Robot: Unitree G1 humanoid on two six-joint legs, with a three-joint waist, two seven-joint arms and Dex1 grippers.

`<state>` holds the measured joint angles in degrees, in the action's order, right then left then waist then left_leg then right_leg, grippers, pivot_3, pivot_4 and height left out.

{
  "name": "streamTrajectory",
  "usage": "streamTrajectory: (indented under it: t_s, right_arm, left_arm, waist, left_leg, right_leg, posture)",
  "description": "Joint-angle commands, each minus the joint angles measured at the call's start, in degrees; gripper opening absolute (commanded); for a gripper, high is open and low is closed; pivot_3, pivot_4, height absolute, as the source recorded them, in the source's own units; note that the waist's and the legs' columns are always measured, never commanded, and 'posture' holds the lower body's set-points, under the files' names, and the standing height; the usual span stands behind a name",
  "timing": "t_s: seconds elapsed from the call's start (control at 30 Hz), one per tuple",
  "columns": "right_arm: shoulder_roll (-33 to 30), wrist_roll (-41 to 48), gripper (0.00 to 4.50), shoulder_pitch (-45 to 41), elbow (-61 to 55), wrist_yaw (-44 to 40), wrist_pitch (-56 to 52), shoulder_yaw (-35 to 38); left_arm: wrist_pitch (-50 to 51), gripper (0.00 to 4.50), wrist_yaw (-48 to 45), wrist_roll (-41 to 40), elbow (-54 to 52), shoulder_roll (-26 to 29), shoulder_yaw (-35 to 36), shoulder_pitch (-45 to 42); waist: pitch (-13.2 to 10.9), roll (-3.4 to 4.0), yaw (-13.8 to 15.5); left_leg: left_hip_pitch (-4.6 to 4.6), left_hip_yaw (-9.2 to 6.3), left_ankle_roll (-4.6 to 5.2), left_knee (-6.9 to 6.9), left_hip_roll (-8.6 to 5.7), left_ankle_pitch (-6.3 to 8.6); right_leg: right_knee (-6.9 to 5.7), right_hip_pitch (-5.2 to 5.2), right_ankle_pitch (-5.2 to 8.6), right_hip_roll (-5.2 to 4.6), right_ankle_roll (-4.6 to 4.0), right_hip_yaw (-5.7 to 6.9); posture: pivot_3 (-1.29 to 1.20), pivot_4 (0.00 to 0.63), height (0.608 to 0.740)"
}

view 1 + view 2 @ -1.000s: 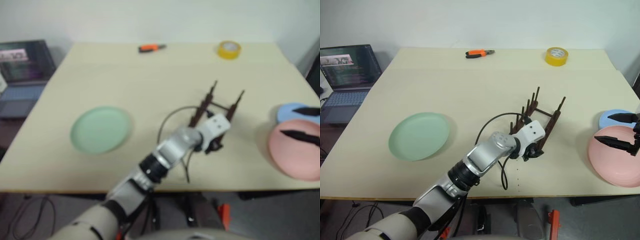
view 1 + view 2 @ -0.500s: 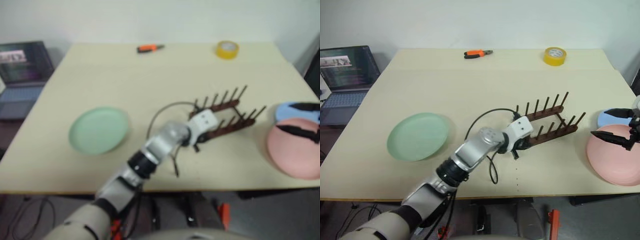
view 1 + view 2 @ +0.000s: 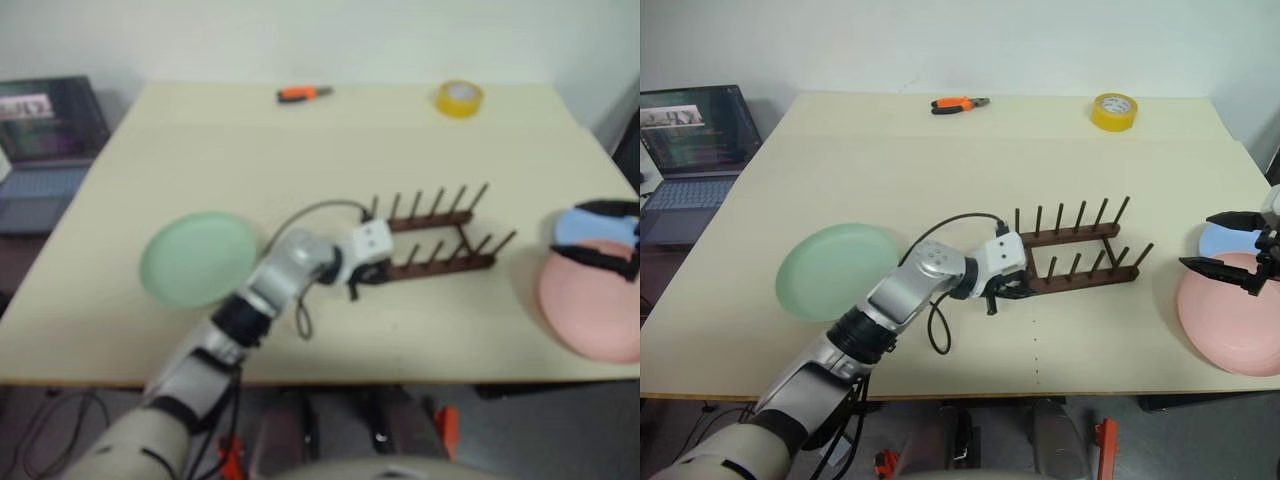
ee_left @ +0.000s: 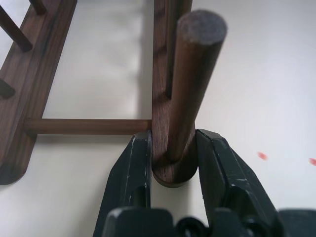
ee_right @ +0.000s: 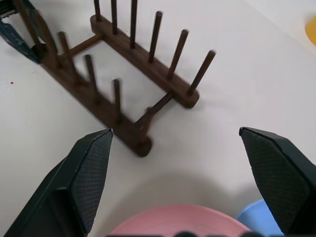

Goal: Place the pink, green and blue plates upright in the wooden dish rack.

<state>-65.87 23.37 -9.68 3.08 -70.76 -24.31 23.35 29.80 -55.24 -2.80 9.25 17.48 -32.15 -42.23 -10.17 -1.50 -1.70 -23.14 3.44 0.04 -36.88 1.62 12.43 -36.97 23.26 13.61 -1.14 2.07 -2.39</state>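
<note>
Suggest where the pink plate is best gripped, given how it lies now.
Grip the pink plate at its raised rim, coming from the rack side: it lies flat on the table, so only the rim offers an edge, and the open right end effector is already above that part.

The left gripper (image 4: pixel 173 153) is clamping its fingers — arm reaching toward two o'clock; the right gripper (image 3: pixel 1232 242) is hanging wide open.
</note>
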Motion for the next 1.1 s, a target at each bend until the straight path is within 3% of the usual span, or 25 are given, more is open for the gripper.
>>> streamTrajectory:
  t_s: [0.03,0.3,0.67,1.1]
  right_arm:
    - [-0.8,0.2,4.5,-0.2,-0.2,0.5,0.9,2.1]
    - [-0.6,0.2,4.5,1.0,-0.2,1.0,1.4,3.1]
    - [0.2,1.1,4.5,3.2,-2.8,2.0,0.6,4.4]
    - [0.3,1.7,4.5,4.6,-4.3,2.4,-0.5,5.7]
  left_arm:
    - [-2.5,0.99,-2.4,-0.6,-0.5,-0.8,1.0,-1.1]
    - [-5.2,0.99,-2.4,2.2,4.1,-1.9,0.7,-2.7]
    - [-3.8,0.99,2.7,5.6,12.2,-9.1,1.2,-6.7]
    - [-4.5,0.99,0.1,5.8,11.6,-7.3,1.8,-6.6]
  waist:
    - [0.0,0.0,0.0]
    - [0.0,0.0,0.0]
    - [0.0,-0.03,-0.1]
    - [0.0,-0.03,-0.1]
  left_leg:
    - [0.0,0.0,0.0,-0.01,0.0,0.0]
    - [0.0,0.0,0.0,-0.03,-0.01,0.0]
    - [-0.03,0.0,0.0,-0.06,-0.04,0.0]
    - [-0.02,-0.01,0.0,-0.04,-0.02,0.0]
  right_leg:
    - [0.0,0.0,0.0,0.0,0.0,0.0]
    - [-0.01,0.0,-0.01,0.0,0.02,-0.01]
    - [0.01,0.0,-0.04,0.0,0.08,-0.02]
    - [0.0,0.02,-0.04,0.04,0.08,-0.01]
  posture:
    - [0.0,0.15,0.74]
    - [0.0,0.15,0.74]
    - [0.0,0.15,0.74]
    - [0.0,0.15,0.74]
